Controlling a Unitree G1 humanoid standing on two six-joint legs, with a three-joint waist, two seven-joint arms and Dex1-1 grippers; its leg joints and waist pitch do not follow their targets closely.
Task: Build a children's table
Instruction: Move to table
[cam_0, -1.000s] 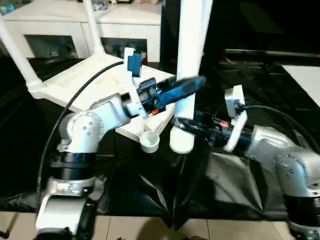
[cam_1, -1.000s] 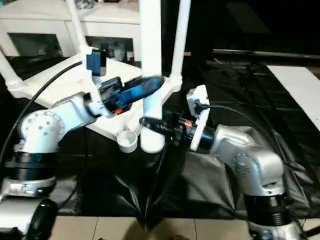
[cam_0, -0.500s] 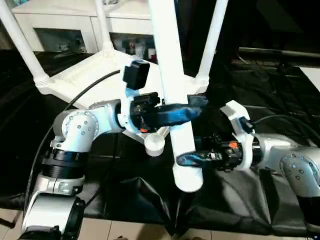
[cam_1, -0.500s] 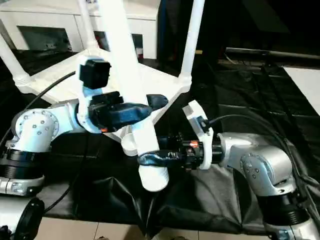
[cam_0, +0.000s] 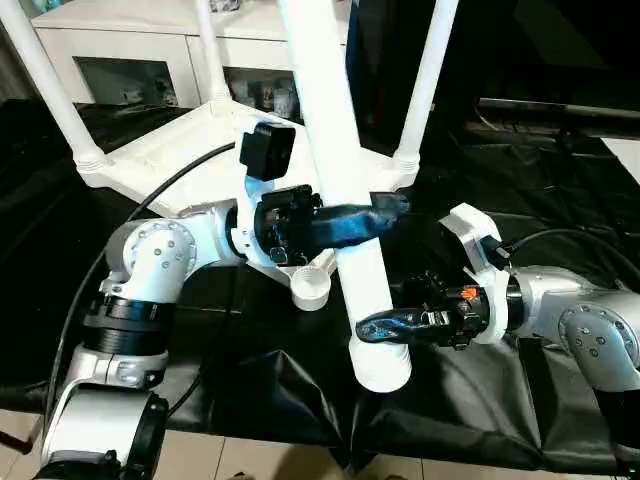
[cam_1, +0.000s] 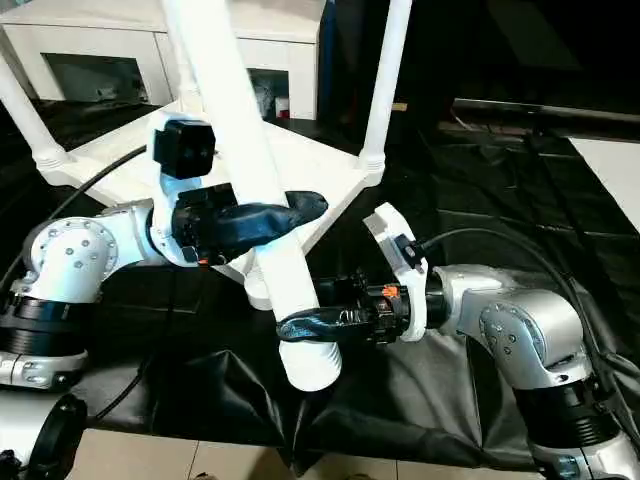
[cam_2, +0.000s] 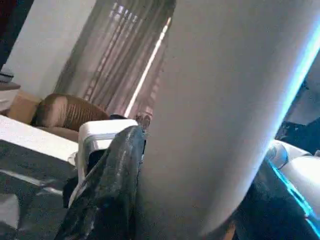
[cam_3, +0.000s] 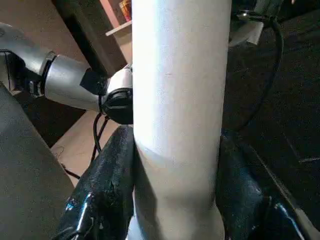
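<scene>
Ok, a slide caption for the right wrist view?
Right claw clamped around the loose white table leg, one black finger on each side.

Your left gripper (cam_0: 350, 222) now narrowed around the loose leg (cam_0: 335, 170), leg tilted from upright, right gripper (cam_0: 392, 325) swung with it

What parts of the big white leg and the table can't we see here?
- Loose leg: its far end is cut off by the top edge of both eye views.
- Empty corner socket: part of it is hidden behind the loose leg in the right eye view.
- Tabletop: its near corner is hidden behind the left gripper.
</scene>
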